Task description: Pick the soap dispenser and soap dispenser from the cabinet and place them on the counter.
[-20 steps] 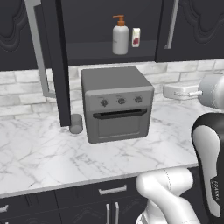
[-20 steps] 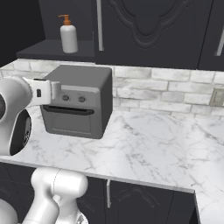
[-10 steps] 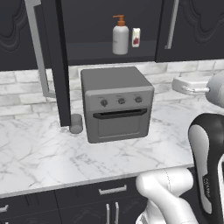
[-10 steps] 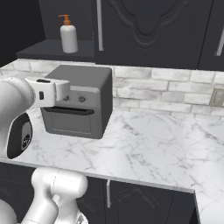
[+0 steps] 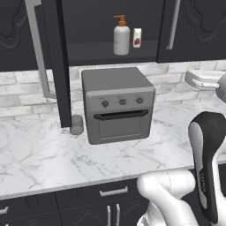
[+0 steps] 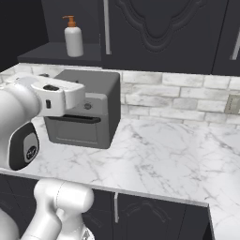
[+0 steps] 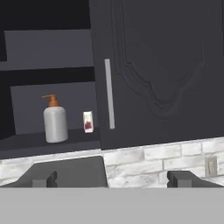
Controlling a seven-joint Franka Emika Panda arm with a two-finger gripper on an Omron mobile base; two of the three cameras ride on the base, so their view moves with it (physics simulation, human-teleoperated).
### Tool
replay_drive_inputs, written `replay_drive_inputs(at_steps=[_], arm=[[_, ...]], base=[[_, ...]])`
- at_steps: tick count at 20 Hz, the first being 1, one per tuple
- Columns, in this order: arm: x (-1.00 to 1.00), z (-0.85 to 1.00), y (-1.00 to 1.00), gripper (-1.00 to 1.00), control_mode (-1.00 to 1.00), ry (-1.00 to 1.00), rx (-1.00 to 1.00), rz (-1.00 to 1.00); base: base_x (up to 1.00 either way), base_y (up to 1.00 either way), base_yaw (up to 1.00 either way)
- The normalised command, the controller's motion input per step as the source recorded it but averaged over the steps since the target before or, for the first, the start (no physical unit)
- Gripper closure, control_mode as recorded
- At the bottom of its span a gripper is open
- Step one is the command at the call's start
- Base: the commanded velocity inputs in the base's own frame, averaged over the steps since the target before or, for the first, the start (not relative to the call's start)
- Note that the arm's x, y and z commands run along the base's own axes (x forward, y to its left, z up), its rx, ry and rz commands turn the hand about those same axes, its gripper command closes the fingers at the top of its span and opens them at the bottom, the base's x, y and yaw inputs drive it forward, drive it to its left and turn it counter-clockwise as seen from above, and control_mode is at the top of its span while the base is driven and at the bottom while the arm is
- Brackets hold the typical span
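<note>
The white dispenser [image 5: 121, 37] stands upright on the lower shelf [image 5: 110, 52] of the open cabinet [image 7: 153, 70], orange pump on top. It sits near the front edge of the shelf, so a level approach from the room side can reach its body without passing the carton [image 5: 137, 37] just beside it. The second, dark grey dispenser cannot be made out in these views; it may be hidden by the door or lost against the dark interior.

The tool [image 7: 111, 179] is spread fully and carries nothing. It hangs level in front of the toaster oven [image 5: 117, 103], aimed at the cabinet front, with the shelf above and to one side of its line. This pose suits a horizontal side grasp on the bottle body, since the pump head leaves no flat surface for a top grasp.

The oven occupies the bench [image 5: 39, 156] directly under the shelf. A grey cup [image 5: 77, 125] stands at the oven's side. Open bench lies further along in the right base view, the likely set-down zone.
</note>
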Motion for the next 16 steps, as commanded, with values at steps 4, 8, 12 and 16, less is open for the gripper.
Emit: replay_drive_inputs(at_steps=[4,8,12,16], arm=[[-0.01,0.08,-0.17,-1.00,-1.00,-0.09,0.03,-0.05],[0.00,0.00,0.00,-1.00,-1.00,0.00,0.00,0.00],[0.05,0.15,0.00,-1.00,-1.00,-0.05,0.00,0.00],[0.14,0.34,0.00,-1.00,-1.00,-0.11,0.00,0.02]], base=[[0.00,0.00,0.00],[0.00,0.00,0.00],[0.00,0.00,0.00],[0.00,0.00,0.00]])
